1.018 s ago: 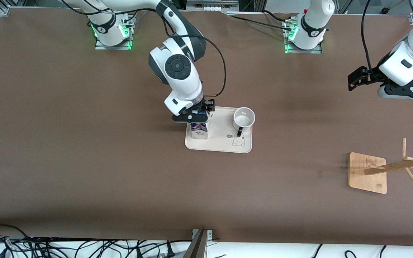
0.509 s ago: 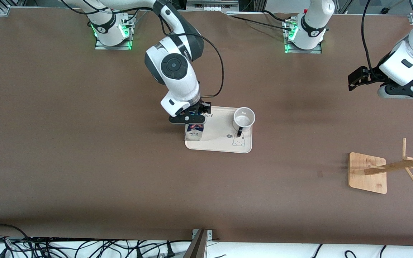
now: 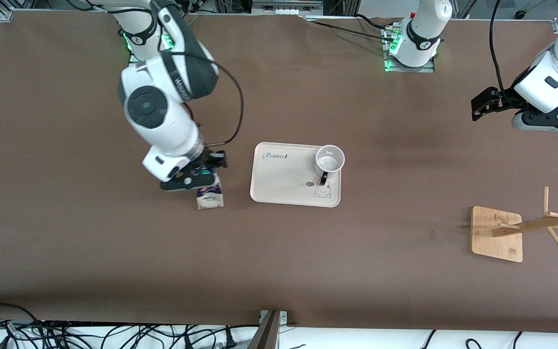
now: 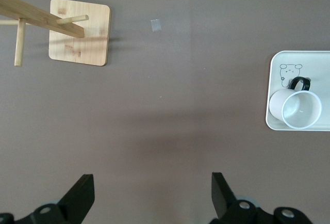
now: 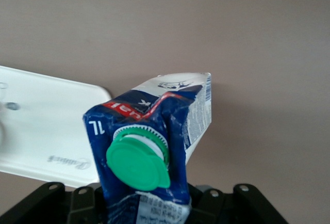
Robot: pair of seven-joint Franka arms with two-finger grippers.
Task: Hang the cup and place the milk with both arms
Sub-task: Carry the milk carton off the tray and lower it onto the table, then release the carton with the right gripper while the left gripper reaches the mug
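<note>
The right tool (image 3: 200, 178) is clamped on the milk (image 3: 209, 196) over the bench beside the tray (image 3: 279, 186), gripping near its crushable, likely light gable, while the left tool (image 3: 483, 104) waits wide open, holding nothing.

A dark blue and white gable-top milk carton (image 5: 154, 131) is marked with a red stripe and capped in bright green (image 5: 138, 158). The small white mug (image 3: 329, 162) carries a black loop handle. A cream tray (image 3: 279, 179) is printed with a rabbit outline — set on a plain brown table (image 3: 308, 266). The wooden rack (image 3: 521, 230) is pale bamboo.
</note>
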